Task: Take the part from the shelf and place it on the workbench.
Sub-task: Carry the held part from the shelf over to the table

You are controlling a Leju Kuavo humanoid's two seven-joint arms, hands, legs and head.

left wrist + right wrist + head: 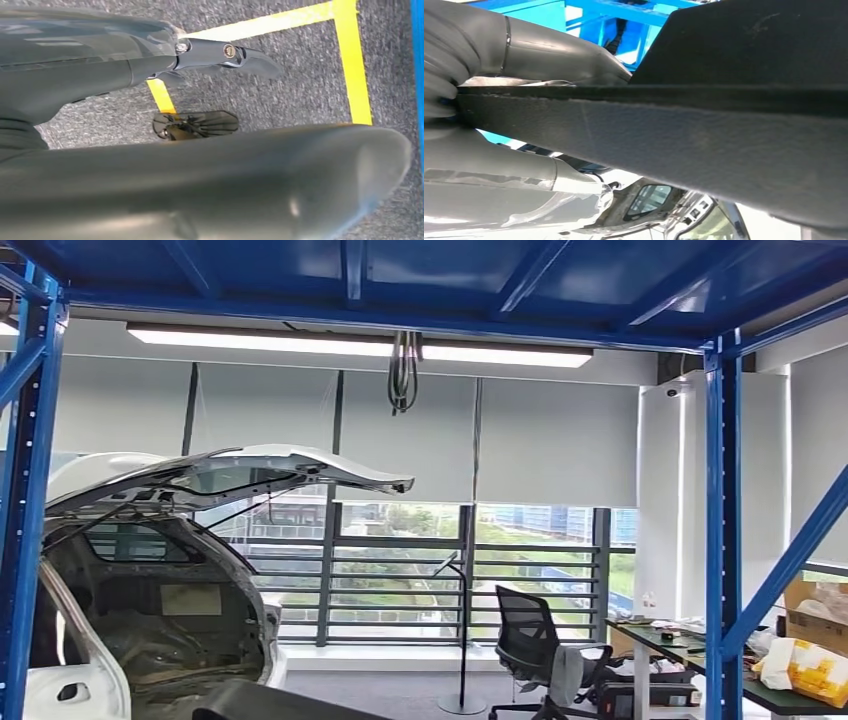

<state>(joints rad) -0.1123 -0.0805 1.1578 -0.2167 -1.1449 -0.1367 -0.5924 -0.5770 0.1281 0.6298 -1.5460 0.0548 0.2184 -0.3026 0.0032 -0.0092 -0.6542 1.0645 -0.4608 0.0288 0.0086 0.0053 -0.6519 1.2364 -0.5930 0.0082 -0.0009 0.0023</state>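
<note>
Your robot's left hand (pixel 210 165) showed smooth glossy grey casing, with a dark finger (pixel 235 54) pinned by two bright round screws. Its right hand (pixel 524 150) was silver-grey, seamed.

Behind the white car body (pixel 150 580), grey roller blinds (pixel 410 435) half-cover tall windows (pixel 400 570); right of it, a black office chair (pixel 530 640) and cluttered desk (pixel 780 695).

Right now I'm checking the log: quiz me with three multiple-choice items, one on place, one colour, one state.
1. The white car body with raised tailgate stands where in the head view? A left; B right; C centre.
2. The tape lines on the grey carpet are: A red; B yellow; C white.
3. The right hand is: A empty; B gripping a black textured panel; C resting on a chair.
A: it stands at the left. B: yellow strips cross the carpet. B: fingers clamp the panel's edge.
</note>
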